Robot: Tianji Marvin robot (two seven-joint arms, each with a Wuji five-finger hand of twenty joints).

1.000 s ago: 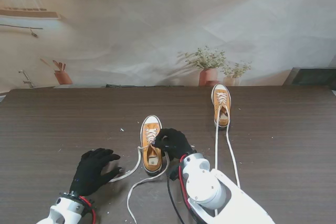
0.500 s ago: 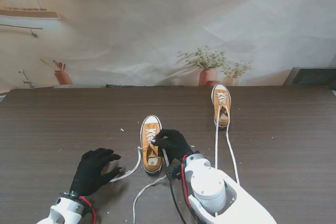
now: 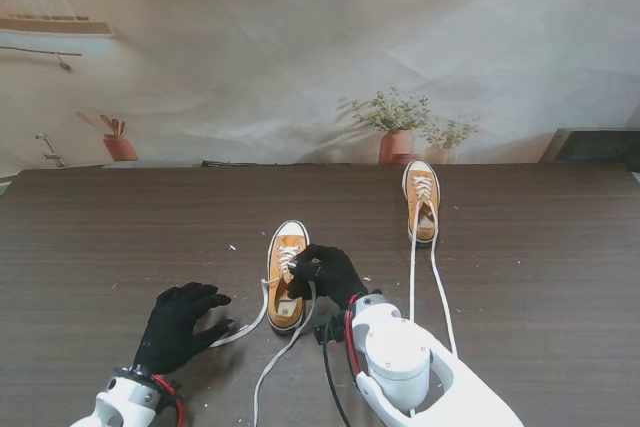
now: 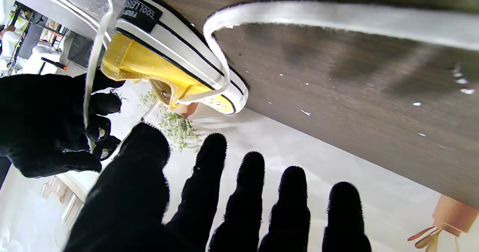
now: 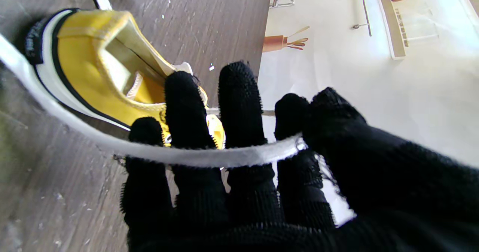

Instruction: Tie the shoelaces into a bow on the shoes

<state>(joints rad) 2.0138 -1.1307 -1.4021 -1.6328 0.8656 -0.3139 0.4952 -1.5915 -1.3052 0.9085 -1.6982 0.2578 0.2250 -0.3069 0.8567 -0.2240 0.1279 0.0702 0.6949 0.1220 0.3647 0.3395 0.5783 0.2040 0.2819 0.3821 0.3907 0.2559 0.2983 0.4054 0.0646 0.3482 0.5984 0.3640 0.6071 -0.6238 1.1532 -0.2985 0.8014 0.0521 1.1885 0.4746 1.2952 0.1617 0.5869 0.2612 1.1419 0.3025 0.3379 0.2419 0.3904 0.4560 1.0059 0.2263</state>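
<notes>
Across the right fingers (image 5: pixel 239 94), shoelace (image 5: pixel 187 155).

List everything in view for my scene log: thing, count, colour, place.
Sneakers: 2, yellow-orange with white soles; near shoe at table centre, far shoe farther from me, to the right.
Shoelaces: white, untied; near lace trails toward me, far laces run toward me.
Table: 1, dark wood.
Backdrop: 1, pale, printed with potted plants.
Left hand: black glove, open, held just above the table beside a lace end.
Right hand: black glove, part open, the near lace across its fingers, over the near shoe.
</notes>
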